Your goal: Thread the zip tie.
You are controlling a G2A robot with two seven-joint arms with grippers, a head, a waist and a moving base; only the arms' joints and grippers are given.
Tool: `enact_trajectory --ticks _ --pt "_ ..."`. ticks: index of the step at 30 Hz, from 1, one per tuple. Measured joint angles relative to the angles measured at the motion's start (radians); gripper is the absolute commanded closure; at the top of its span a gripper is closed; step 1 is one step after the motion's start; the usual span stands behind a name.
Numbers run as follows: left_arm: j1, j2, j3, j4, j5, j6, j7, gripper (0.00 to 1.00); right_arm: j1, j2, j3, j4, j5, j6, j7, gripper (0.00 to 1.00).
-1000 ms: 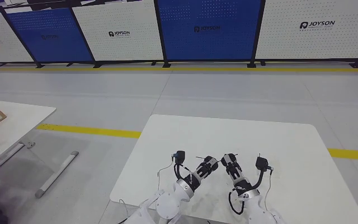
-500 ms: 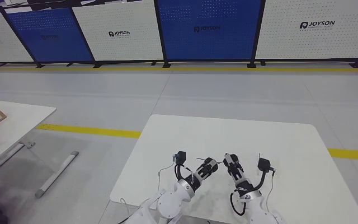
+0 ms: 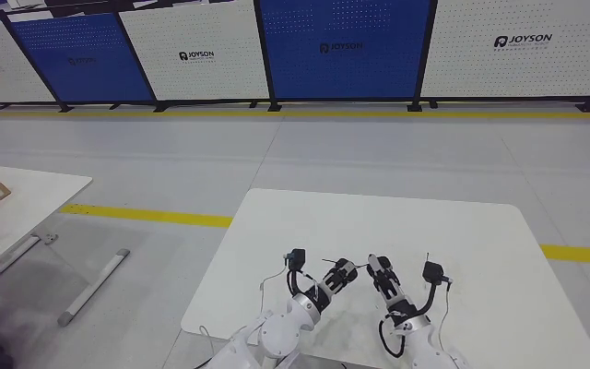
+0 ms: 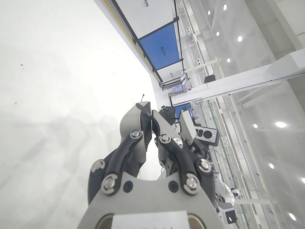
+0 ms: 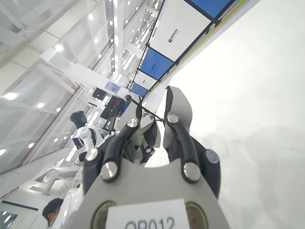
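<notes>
Top view first: both arms sat low over the near part of the white tabletop (image 3: 387,217), with the left hand (image 3: 343,270) and right hand (image 3: 376,267) nose to nose, almost touching. The zip tie (image 3: 329,262) was just a thin black line poking out past the left hand, held above the tabletop, way too small to make out much else.

Left wrist view: the left hand (image 4: 150,115) was clenched on the zip tie (image 4: 144,108), the pads pinched flat against the black strap and a short thin end sticking out past the fingertips. The right hand (image 4: 174,114) sat just behind it, fingers spread.

Right wrist view: the right hand (image 5: 153,101) had its fingers apart, not pinching anything as far as I could tell. The zip tie (image 5: 150,113) ran slantwise across that gap, its small head end up past one fingertip. The left hand (image 5: 149,126) showed through the gap, close in.
</notes>
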State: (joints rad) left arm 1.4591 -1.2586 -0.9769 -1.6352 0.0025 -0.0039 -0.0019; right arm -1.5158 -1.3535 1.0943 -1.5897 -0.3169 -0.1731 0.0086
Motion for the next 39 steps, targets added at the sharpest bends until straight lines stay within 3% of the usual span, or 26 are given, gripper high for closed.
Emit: enact_trajectory --ticks 6,8,10,18,32,33,34,35,39 --pt "-0.002 -0.002 -0.002 0.003 -0.004 0.006 0.005 1.0 0.003 -0.002 -0.005 0.005 -0.002 -0.001 0.002 0.83" --pt "-0.002 -0.003 -0.003 0.003 -0.003 0.008 0.007 1.0 0.002 -0.003 -0.005 0.004 -0.003 -0.002 0.0 0.88" --pt "-0.001 -0.003 -0.004 0.003 -0.003 0.01 0.008 1.0 0.0 -0.003 -0.005 0.002 -0.004 -0.004 -0.003 1.0" --pt "0.0 -0.005 -0.007 0.004 -0.003 0.009 0.01 1.0 -0.002 -0.004 -0.002 0.001 -0.004 -0.007 -0.005 1.0" --pt "0.018 -0.002 -0.012 -0.023 0.02 -0.033 -0.017 1.0 0.012 -0.006 0.008 0.019 0.059 -0.018 0.046 1.0" --pt "0.019 -0.002 -0.013 -0.024 0.021 -0.034 -0.016 1.0 0.014 -0.006 0.011 0.022 0.07 -0.018 0.054 0.71" --pt "0.02 -0.002 -0.014 -0.024 0.023 -0.033 -0.015 1.0 0.016 -0.006 0.013 0.025 0.079 -0.018 0.059 0.53" --pt "0.02 -0.002 -0.014 -0.024 0.024 -0.03 -0.012 1.0 0.018 -0.007 0.014 0.027 0.086 -0.018 0.063 0.47" --pt "0.015 -0.003 -0.014 -0.017 0.036 0.006 -0.008 1.0 0.022 -0.006 0.017 0.031 0.092 -0.02 0.075 0.56"
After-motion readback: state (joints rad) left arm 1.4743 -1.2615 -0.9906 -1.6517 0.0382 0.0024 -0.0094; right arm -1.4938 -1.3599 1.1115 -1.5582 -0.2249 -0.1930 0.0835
